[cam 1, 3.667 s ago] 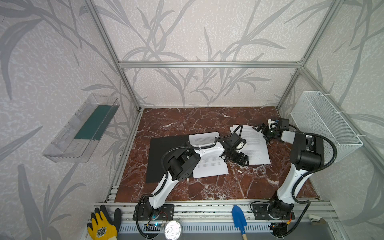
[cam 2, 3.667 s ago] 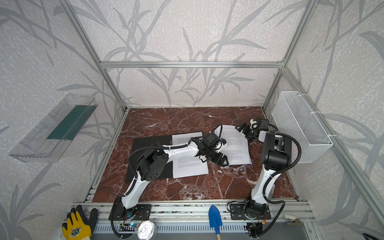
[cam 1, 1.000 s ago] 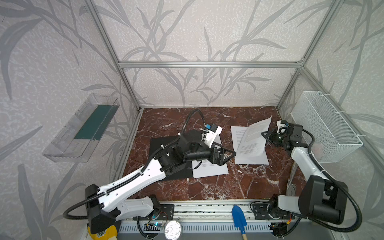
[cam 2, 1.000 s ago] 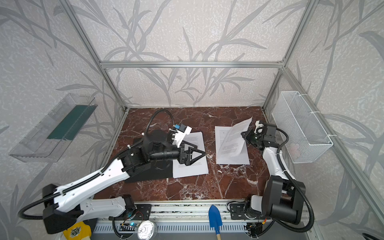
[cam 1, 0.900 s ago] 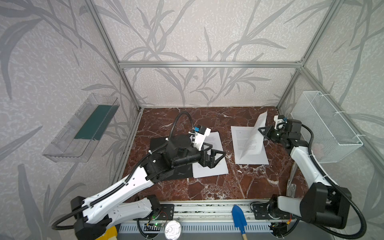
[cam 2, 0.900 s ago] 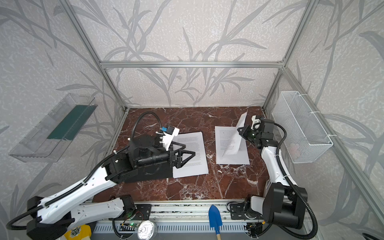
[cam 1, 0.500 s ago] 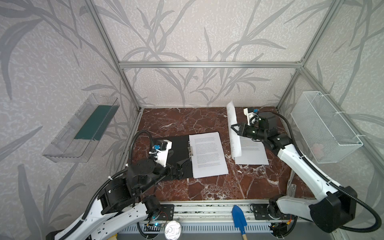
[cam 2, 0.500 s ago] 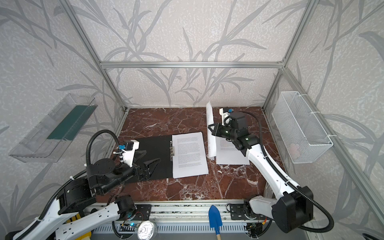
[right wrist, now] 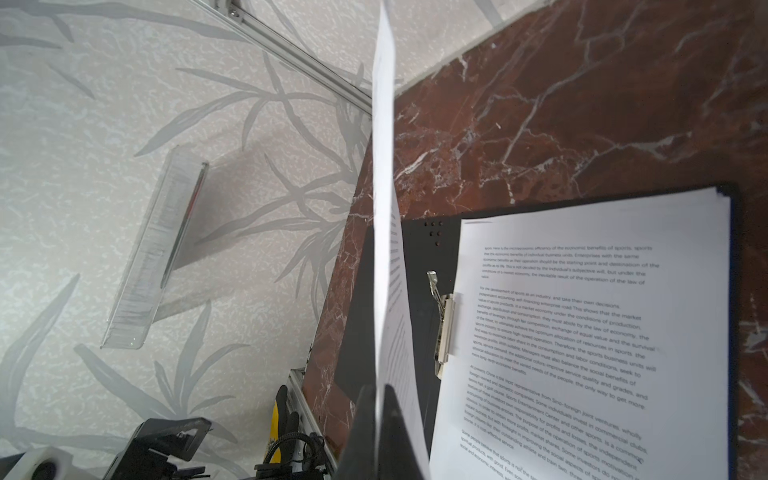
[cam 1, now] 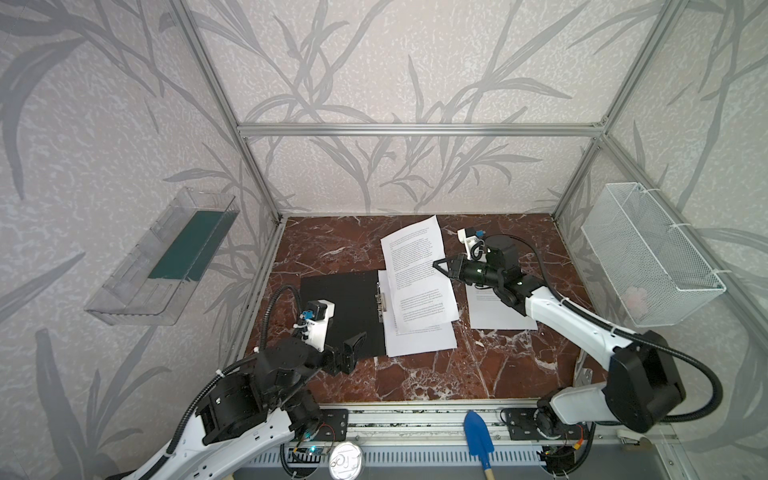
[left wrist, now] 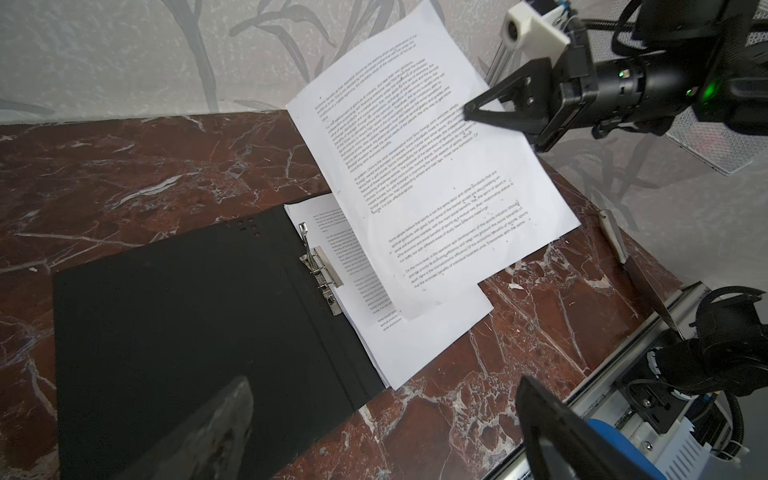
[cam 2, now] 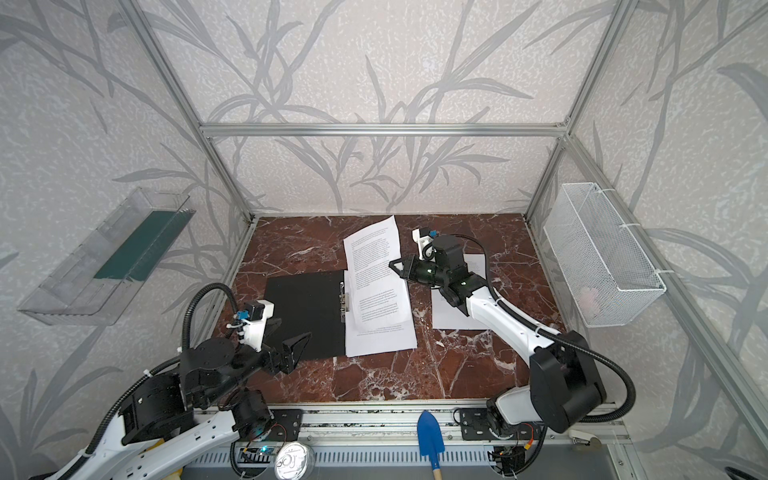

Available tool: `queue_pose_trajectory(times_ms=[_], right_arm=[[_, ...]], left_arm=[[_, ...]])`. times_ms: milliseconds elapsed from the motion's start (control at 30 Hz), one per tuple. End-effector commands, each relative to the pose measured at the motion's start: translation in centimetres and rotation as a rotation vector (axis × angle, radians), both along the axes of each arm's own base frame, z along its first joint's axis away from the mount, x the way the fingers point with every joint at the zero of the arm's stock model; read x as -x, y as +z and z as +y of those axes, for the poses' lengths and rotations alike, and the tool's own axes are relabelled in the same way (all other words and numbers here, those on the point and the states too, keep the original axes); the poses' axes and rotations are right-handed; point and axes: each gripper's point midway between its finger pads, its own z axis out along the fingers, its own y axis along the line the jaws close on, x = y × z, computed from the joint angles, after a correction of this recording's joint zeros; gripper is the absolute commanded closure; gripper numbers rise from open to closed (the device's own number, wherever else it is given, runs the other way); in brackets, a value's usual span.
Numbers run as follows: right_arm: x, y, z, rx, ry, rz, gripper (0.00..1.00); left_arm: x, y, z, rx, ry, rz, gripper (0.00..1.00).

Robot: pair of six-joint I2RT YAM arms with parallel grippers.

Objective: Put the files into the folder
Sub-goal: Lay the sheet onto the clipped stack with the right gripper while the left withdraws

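Note:
The black folder (cam 1: 340,311) (cam 2: 307,316) lies open on the marble floor, its metal clip (left wrist: 320,266) at the spine. A stack of printed files (cam 1: 419,336) (right wrist: 582,332) rests on its right half. My right gripper (cam 1: 436,264) (cam 2: 392,266) (right wrist: 376,390) is shut on the edge of one sheet (cam 1: 415,257) (left wrist: 428,178), which hangs tilted over that stack. Another sheet (cam 1: 494,311) lies flat under the right arm. My left gripper (cam 1: 351,347) (left wrist: 384,386) is open and holds nothing, above the folder's near corner.
A clear wall tray with a dark green panel (cam 1: 183,249) hangs on the left wall. On the right wall hangs a white wire basket (cam 1: 648,257). A blue trowel (cam 1: 478,436) and a tin lid (cam 1: 345,461) lie on the front rail.
My right gripper has carried the sheet left, from upright beside the folder to leaning over the stack in it. The left arm has drawn far back and up, jaws open.

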Motion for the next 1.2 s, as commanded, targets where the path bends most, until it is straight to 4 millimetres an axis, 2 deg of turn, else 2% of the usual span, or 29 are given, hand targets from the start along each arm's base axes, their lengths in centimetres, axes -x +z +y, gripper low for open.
queue_pose_trajectory(times_ms=[0,67,167,267,333,900,1167], right_arm=[[-0.8,-4.6,-0.7,0.036,-0.02,0.057,1.0],[-1.0,-8.3,-1.9,0.167,-0.046,0.082,1.0],[-0.6,-12.4,-2.2,0.269,0.002,0.13,1.0],[-0.3,-15.3,-2.7,0.296,-0.009,0.162,1.0],[-0.3,-16.1,-2.8,0.3,-0.012,0.17,1.0],[-0.8,-16.9,-1.6,0.202,-0.019,0.194,1.0],[-0.5,-17.0,-1.2,0.197,0.002,0.197,1.0]], left_arm=[[0.2,-0.2,0.2,-0.005,0.0,0.012,0.01],[0.3,-0.2,0.1,-0.004,-0.006,0.017,0.01],[0.4,-0.2,-0.2,-0.003,-0.022,0.025,0.01],[0.5,-0.4,-0.5,-0.005,-0.035,0.033,0.01],[0.5,-0.5,-0.6,-0.01,-0.04,0.037,0.01],[0.3,-0.9,-0.9,-0.03,-0.041,0.053,0.01],[0.3,-1.0,-1.0,-0.037,-0.044,0.06,0.01]])
